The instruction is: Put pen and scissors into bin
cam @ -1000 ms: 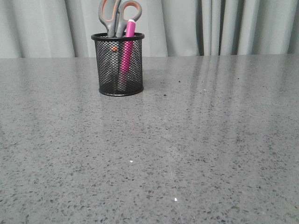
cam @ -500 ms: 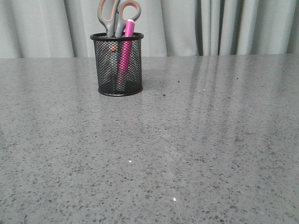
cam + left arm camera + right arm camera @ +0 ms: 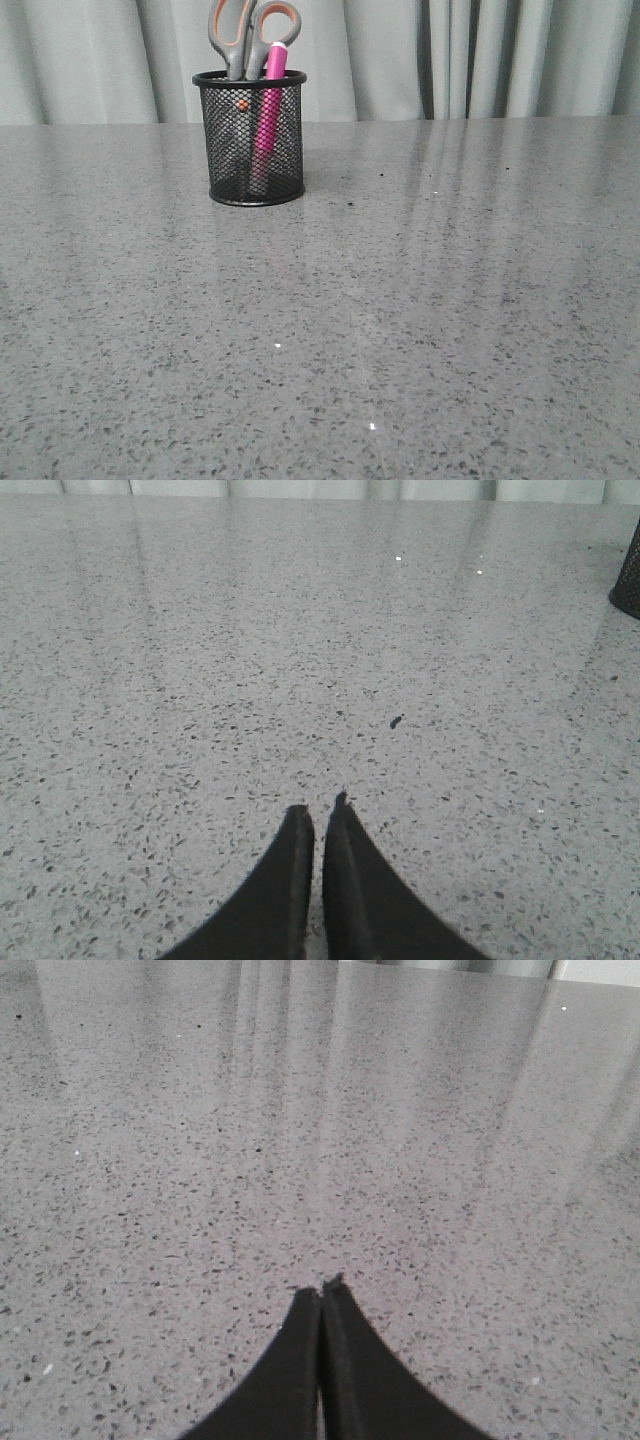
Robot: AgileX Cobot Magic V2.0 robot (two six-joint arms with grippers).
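Note:
The black wire-mesh bin (image 3: 250, 140) stands upright on the grey table left of centre in the front view. The pink pen (image 3: 269, 110) stands inside it, leaning, its top just above the rim. The scissors (image 3: 252, 35) stand in it blades down, grey and orange handles sticking out. A dark edge of the bin (image 3: 629, 580) shows in the left wrist view. My left gripper (image 3: 320, 806) is shut and empty over bare table. My right gripper (image 3: 322, 1288) is shut and empty over bare table. Neither gripper shows in the front view.
The speckled grey table (image 3: 400, 300) stretches across the front view. Grey curtains (image 3: 480, 50) hang behind its far edge. A small dark speck (image 3: 396, 721) lies on the table ahead of my left gripper.
The bin with pen and scissors sits very slightly further left in the front view than a second ago. Nothing else differs.

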